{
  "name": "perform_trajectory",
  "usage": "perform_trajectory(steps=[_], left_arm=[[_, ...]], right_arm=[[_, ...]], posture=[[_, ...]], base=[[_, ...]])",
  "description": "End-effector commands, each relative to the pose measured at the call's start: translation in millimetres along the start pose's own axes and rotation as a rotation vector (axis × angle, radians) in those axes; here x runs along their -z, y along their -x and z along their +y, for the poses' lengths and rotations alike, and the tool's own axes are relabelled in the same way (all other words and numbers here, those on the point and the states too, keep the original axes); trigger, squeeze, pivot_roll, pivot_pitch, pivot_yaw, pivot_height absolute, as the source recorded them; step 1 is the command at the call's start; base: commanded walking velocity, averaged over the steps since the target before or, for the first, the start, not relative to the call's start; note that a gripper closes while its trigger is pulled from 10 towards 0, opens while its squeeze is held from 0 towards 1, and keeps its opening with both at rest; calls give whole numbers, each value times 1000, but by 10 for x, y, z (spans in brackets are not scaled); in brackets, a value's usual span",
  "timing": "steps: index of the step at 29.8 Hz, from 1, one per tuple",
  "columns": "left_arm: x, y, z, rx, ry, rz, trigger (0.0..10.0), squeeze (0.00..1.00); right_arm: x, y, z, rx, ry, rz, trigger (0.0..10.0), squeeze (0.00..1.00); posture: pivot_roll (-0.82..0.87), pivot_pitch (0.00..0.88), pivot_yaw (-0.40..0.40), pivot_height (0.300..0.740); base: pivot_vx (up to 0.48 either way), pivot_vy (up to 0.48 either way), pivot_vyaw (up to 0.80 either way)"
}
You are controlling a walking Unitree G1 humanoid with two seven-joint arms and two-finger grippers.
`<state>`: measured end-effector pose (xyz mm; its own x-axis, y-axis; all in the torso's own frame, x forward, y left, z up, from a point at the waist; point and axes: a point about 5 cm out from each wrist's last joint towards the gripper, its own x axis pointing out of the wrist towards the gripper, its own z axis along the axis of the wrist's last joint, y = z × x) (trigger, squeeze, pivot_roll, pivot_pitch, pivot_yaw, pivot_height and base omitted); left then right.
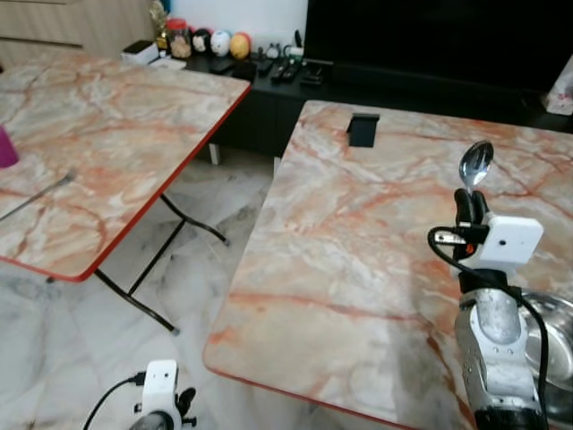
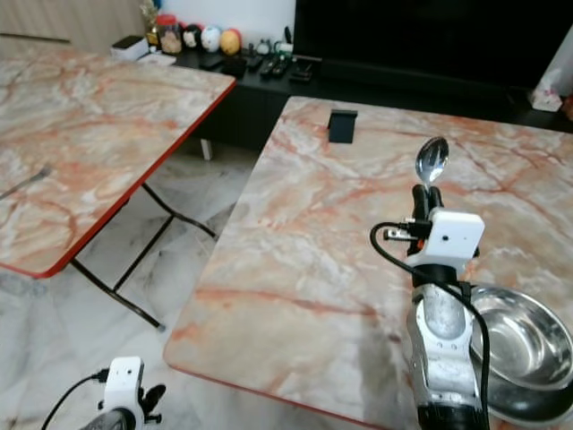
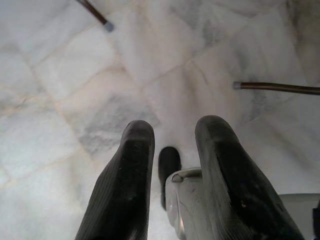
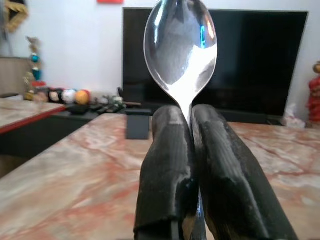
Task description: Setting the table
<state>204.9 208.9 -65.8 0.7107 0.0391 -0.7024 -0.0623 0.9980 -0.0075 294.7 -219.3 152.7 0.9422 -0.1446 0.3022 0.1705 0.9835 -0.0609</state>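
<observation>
Steel spoon (image 4: 181, 47) in right tool's (image 4: 191, 125) pinch

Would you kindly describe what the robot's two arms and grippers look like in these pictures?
The right arm is a silver metal cylinder topped by a white boxy wrist camera housing, with a black cable looping along it. The right gripper has two long black fingers with finely ribbed, slightly scuffed surfaces. The left arm shows a similar white housing and black cable; the left gripper has matching rounded black fingers.

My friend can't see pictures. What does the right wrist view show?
A shiny spoon stands upright, bowl up, pinched in the right gripper, whose black jaws are shut on its neck. Below is a marble table; behind, a dark TV.
</observation>
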Motion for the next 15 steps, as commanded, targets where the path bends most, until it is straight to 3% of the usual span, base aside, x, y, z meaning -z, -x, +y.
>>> perform_trajectory(steps=[1,3,15], left_arm=[[21,6,4,-3,2,6,10000,0],[15,4,2,-2,-1,4,10000,0],[6,1,4,-8,-4,4,10000,0]], right_arm=[[-20,-20,-12,4,-2,-10,10000,0],[-19,-20,-13,4,-1,-9,10000,0],[-14,-19,-17,9,-1,-7,10000,0]], posture=[[14,0,-43,727],[14,0,-43,727],[14,0,-41,727]], base=[[-300,0,0],[-270,0,0],[0,0,0]])
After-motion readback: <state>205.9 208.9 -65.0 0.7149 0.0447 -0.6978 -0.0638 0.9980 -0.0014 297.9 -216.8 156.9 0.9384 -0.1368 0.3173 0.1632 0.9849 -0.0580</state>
